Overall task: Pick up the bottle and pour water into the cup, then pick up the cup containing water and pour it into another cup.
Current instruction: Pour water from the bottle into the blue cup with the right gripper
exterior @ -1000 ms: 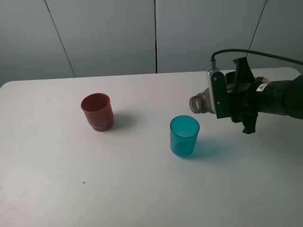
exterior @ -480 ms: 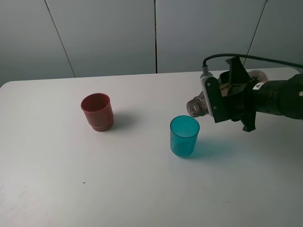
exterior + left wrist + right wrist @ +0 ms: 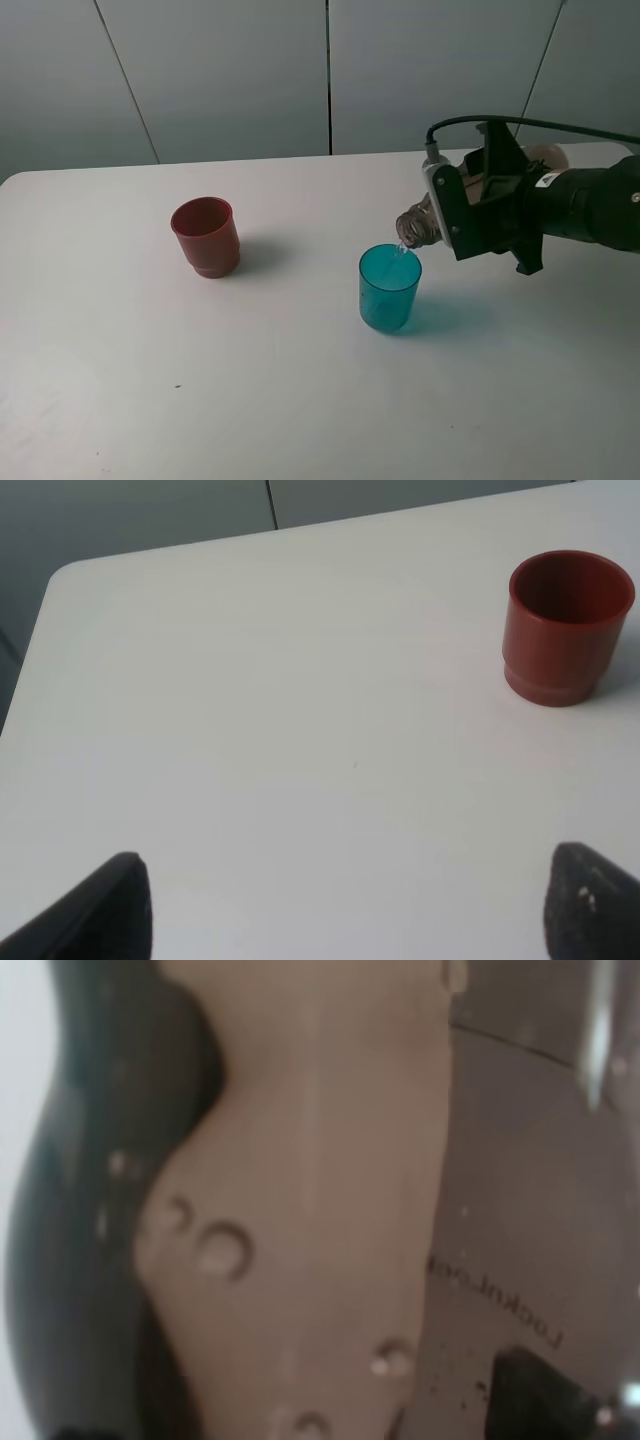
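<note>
The bottle (image 3: 416,226) is held tilted in the closed right gripper (image 3: 490,205), with its open neck just above the rim of the teal cup (image 3: 389,290). A thin stream (image 3: 401,250) is seen falling into this cup. The red cup (image 3: 206,236) is placed well apart on the table (image 3: 300,400). The left gripper (image 3: 350,910) is seen wide, with nothing between its fingers.

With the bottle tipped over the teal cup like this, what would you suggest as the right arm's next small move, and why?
Probably tip the bottle a touch further. The right hand holds it nearly level, its mouth just above the rim of the teal cup, and only a thin stream seems to fall.
</note>
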You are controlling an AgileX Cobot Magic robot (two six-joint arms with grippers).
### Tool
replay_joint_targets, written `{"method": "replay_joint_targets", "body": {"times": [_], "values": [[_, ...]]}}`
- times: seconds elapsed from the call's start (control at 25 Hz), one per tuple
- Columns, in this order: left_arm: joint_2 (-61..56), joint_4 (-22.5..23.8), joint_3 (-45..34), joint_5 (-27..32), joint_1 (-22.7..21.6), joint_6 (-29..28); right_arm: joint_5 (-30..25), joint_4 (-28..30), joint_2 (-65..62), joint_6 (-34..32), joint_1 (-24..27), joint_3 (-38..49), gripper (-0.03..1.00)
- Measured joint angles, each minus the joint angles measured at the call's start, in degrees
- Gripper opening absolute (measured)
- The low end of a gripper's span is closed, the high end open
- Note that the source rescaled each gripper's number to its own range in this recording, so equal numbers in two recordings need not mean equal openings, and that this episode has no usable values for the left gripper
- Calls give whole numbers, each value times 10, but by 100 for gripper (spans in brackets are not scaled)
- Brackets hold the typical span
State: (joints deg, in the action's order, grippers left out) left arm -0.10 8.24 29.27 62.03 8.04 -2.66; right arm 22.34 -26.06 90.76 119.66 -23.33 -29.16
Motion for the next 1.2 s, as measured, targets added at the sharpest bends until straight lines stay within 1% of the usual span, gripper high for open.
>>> {"method": "replay_joint_targets", "body": {"times": [0.2, 0.56, 1.04, 1.2], "values": [[0, 0, 0, 0, 0, 0, 21, 0, 0, 0, 0, 0, 2], [0, 0, 0, 0, 0, 0, 24, 1, 0, 1, 0, 0, 2], [0, 0, 0, 0, 0, 0, 27, 34, 0, 1, 0, -1, 2], [0, 0, 0, 0, 0, 0, 53, 45, 0, 1, 0, -2, 2]]}}
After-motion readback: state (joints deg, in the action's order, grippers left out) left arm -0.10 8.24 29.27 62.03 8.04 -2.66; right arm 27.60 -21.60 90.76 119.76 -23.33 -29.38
